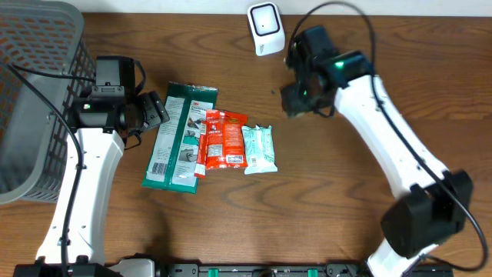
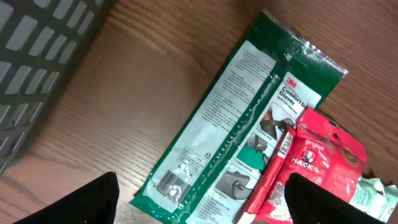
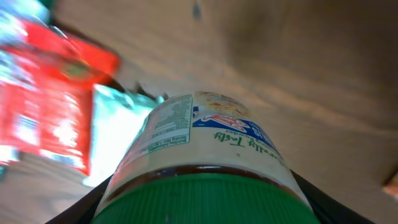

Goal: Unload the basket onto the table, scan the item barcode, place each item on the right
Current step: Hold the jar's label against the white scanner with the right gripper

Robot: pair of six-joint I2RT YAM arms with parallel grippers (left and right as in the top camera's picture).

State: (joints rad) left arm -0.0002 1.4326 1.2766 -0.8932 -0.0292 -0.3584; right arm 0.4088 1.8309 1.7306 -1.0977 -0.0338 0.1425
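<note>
My right tool (image 3: 199, 208) is clamped on the bottle (image 3: 205, 137), its green cap nearest the lens and its glossy label beyond; it sits near the white scanner (image 1: 265, 29); on the wood-grain table (image 1: 323, 200) lie a pale green sachet (image 1: 259, 148), a crinkly red packet (image 1: 223, 140) and a flat green pack (image 1: 178, 138); my left tool (image 1: 154, 111) gapes wide over that pack; the grey mesh basket (image 1: 31, 92) is farthest.

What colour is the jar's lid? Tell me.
Green lid on the jar, clearest in right wrist view.
</note>
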